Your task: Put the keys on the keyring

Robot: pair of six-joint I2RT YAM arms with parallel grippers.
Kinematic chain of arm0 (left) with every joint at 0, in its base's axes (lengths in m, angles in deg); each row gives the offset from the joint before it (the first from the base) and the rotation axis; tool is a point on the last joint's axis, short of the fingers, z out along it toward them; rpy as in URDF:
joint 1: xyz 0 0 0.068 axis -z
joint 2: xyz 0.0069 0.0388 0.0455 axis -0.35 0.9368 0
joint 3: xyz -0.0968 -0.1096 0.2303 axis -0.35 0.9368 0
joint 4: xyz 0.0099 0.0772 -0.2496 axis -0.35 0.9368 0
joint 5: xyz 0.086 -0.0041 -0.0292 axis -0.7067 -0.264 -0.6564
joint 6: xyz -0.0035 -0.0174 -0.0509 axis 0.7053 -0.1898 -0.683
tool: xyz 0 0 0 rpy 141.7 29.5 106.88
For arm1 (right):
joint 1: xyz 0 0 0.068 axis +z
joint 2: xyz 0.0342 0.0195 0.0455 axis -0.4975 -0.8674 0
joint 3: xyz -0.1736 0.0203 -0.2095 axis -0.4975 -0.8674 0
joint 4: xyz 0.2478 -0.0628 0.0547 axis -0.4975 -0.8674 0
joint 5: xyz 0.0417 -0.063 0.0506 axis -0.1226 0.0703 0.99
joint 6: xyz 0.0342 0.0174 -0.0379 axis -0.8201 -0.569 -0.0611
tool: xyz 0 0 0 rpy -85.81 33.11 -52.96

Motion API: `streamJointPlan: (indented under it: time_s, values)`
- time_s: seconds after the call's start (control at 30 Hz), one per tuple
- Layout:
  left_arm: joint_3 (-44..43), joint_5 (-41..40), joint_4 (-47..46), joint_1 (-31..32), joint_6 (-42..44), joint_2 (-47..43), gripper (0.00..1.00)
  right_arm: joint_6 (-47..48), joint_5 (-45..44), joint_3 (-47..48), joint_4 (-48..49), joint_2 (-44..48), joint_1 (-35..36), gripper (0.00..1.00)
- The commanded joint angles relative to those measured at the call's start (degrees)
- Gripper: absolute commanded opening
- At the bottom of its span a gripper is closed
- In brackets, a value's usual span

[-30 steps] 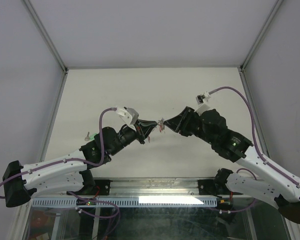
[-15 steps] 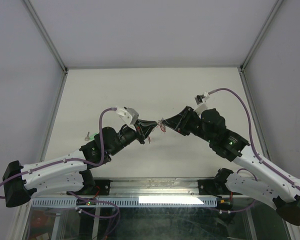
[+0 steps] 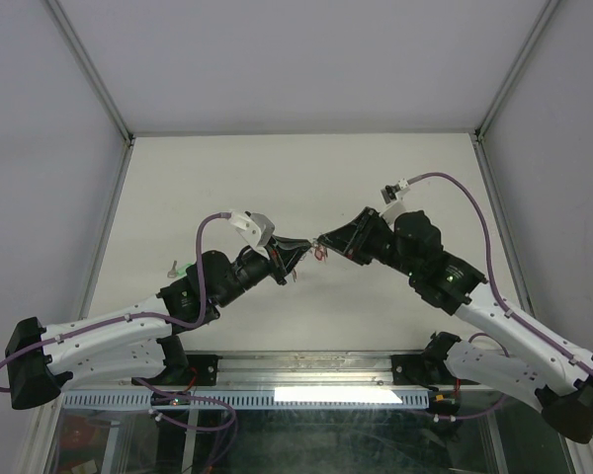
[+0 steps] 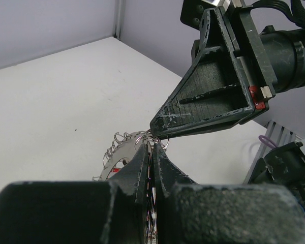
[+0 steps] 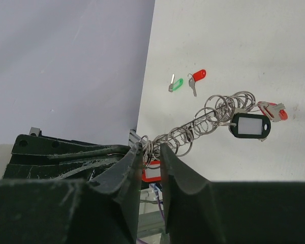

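Note:
The keyring [image 4: 123, 151] is a flat grey ring with a fringe of small wire rings; it hangs in the air between both grippers [image 3: 309, 249]. My left gripper [image 4: 153, 148] is shut on its rim. My right gripper [image 5: 151, 150] meets it tip to tip; its jaws stand narrowly apart with small fringe rings [image 5: 165, 144] loose between them. Black [image 5: 250, 125] and red [image 5: 274, 111] tags dangle from the ring. A green-headed key [image 5: 176, 84] and a red-headed key [image 5: 195, 77] lie loose on the table; the green key also shows left of my left arm [image 3: 175, 267].
The white table [image 3: 395, 168] has a metal frame rail at its left side [image 3: 109, 217] and right side [image 3: 499, 217], with grey walls behind. My left arm [image 3: 128, 331] and right arm [image 3: 494, 321] reach inward from the near edge.
My right gripper has moved left, closing onto the keyring's fringe at my left gripper's tips. My left arm has held still.

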Motion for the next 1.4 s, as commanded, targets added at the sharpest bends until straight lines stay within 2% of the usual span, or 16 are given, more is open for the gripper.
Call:
streamJointPlan:
  time_s: [0.0, 0.3, 0.47, 0.6, 0.87, 1.23, 1.37]
  values:
    - [-1.38, 0.92, -4.15, 0.08, -0.34, -1.01, 0.00, -0.75, 2.29, 0.32, 4.32, -0.53, -0.53, 0.22]
    - [-1.40, 0.65, -4.16, 0.06, -0.28, -0.77, 0.00, -1.41, 4.08, -0.35, 5.75, -1.24, -0.88, 0.19]
    - [-1.45, 0.32, -4.14, 0.08, -0.15, -0.77, 0.00, -1.25, 4.66, -0.42, 6.00, -1.46, -1.06, 0.11]
    - [-1.35, 0.40, -3.99, 0.08, -0.02, -0.85, 0.00, -0.82, 4.47, -0.50, 5.43, -1.12, -1.15, 0.00]
    - [-0.87, 1.85, -3.98, 0.08, 0.25, -1.47, 0.00, 2.27, 2.74, 0.65, 4.95, 1.36, -1.48, 0.00]
    - [-0.78, 6.15, -4.37, 0.08, 0.73, -0.94, 0.32, 3.97, 2.62, 2.81, 4.29, 2.37, -1.59, 0.00]
    - [-0.36, 6.42, -4.40, 0.08, 0.68, -0.89, 0.48, 4.34, 2.01, 3.28, 3.44, 2.72, -1.59, 0.00]
